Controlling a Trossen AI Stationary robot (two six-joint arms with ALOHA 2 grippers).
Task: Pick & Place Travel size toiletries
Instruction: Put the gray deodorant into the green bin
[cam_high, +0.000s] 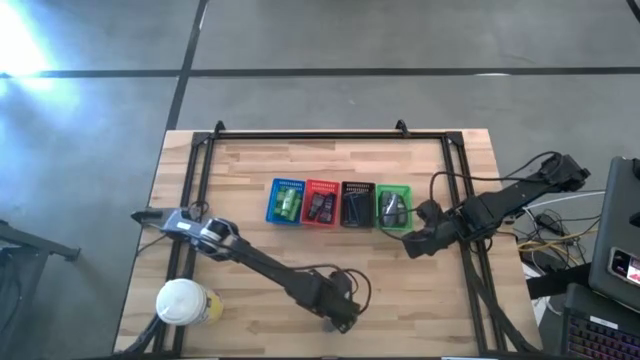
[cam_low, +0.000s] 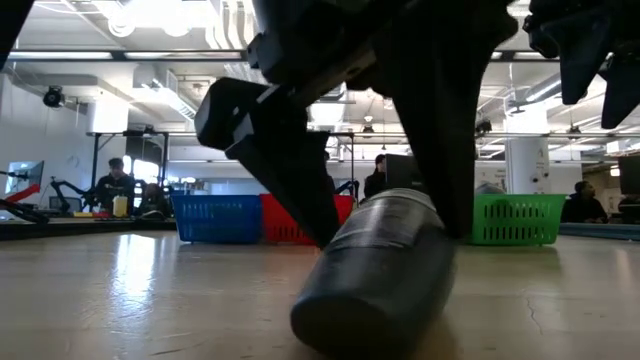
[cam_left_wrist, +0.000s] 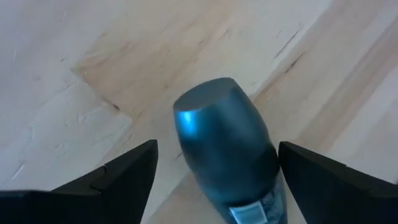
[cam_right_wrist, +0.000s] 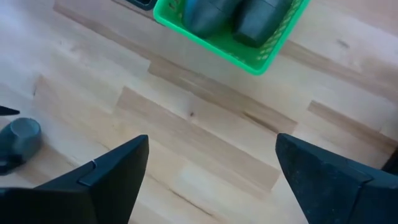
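**Last grey piece lies on the table, baskets already loaded**

Wooden planks make up the tabletop (cam_high: 250, 170) we work on, with a row of four baskets across its middle: blue basket (cam_high: 287, 201), red basket (cam_high: 321, 203), black basket (cam_high: 357, 204) and green basket (cam_high: 393, 207). From above we see green tubes (cam_high: 290, 205) in the blue one, dark items in the red and black ones, and grey oval pieces (cam_high: 395, 208) in the green one. We judge most of the sorting done. One grey oval piece (cam_left_wrist: 230, 149) lies on the bare wood near the front edge, well apart from the baskets, so it seems to be what is left.

Our left gripper (cam_left_wrist: 214, 171) hangs over that piece with its fingers spread, one on each side, not touching it as far as we can tell. Our right gripper (cam_right_wrist: 211, 174) hovers just beside the green basket, fingers also spread and holding nothing. A white-lidded cup (cam_high: 185, 302) stands at the front left corner.

Only the high view shows all four baskets' contents and both arms together. The low view alone shows the piece lying on its side flat on the wood, and people in the room behind. The left wrist view shows the gaps between fingers and piece. The right wrist view shows two grey pieces in the green basket up close, and the loose one far off.
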